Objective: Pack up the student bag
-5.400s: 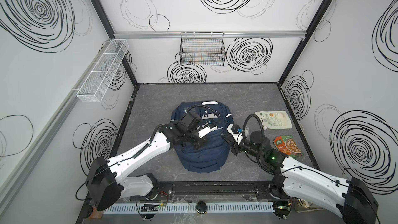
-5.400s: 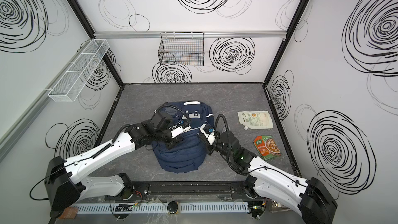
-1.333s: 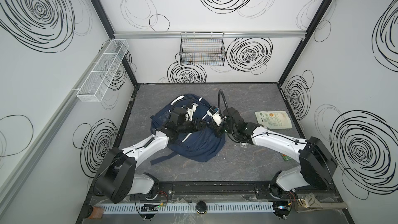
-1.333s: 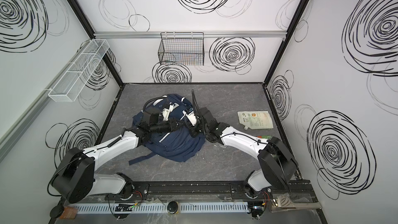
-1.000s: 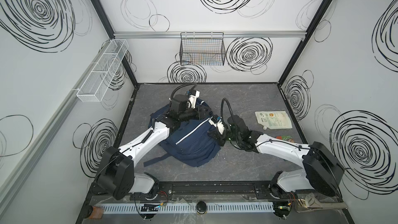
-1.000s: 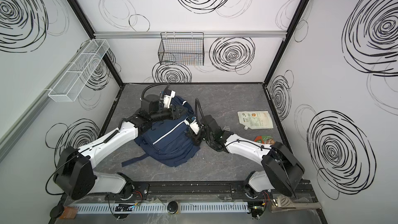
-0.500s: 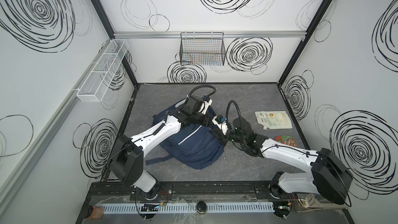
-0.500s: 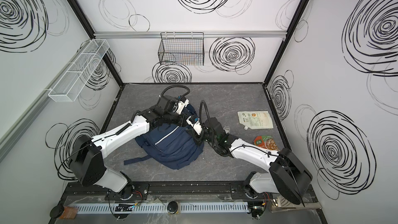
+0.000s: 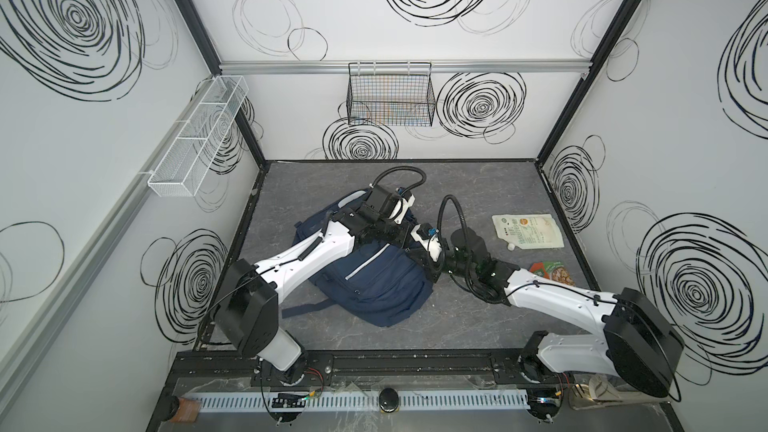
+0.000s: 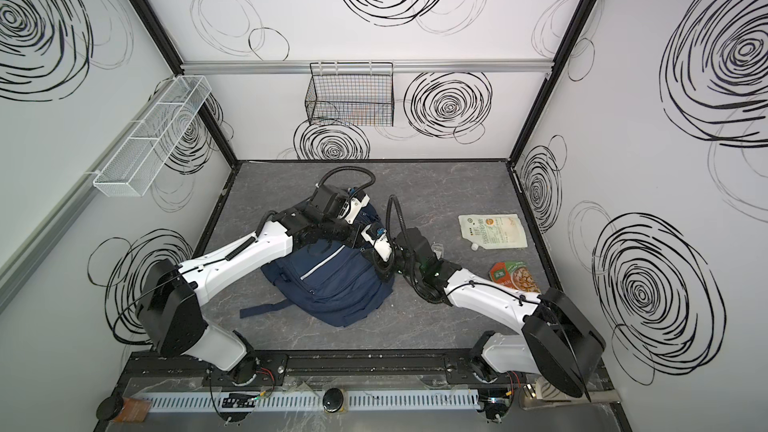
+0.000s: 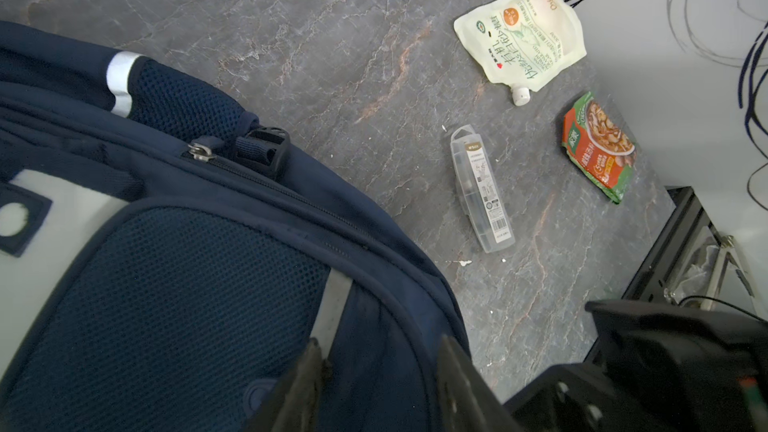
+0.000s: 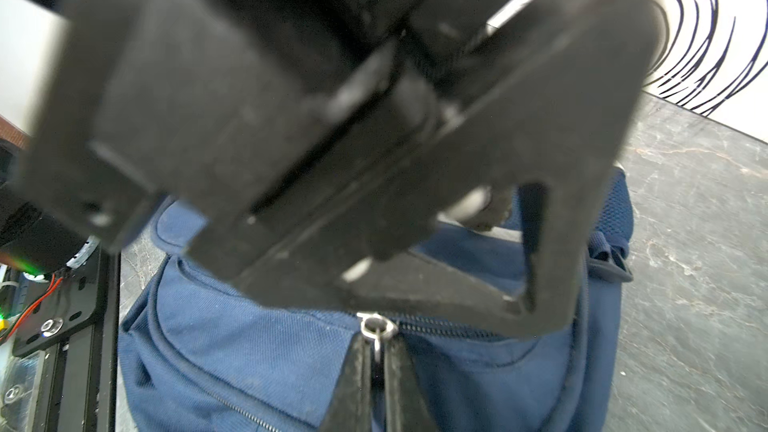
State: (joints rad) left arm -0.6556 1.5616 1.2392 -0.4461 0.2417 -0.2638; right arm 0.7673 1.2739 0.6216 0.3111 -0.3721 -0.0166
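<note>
- The student bag is laid flat near the middle of the grey table, front pockets up, as seen in both top views.
- One strap is trailed out from the bag's near-left corner.
- The right gripper is set against the bag's right side, with its fingers clamped together on the zipper pull.
- The left gripper is placed over the bag's far end. Its jaws are apart with rim fabric between them; whether that fabric is pinched cannot be told.
- A white spouted pouch and a red-green snack packet are seen well right of the bag.
- A clear case is seen between those two and the bag.
</note>
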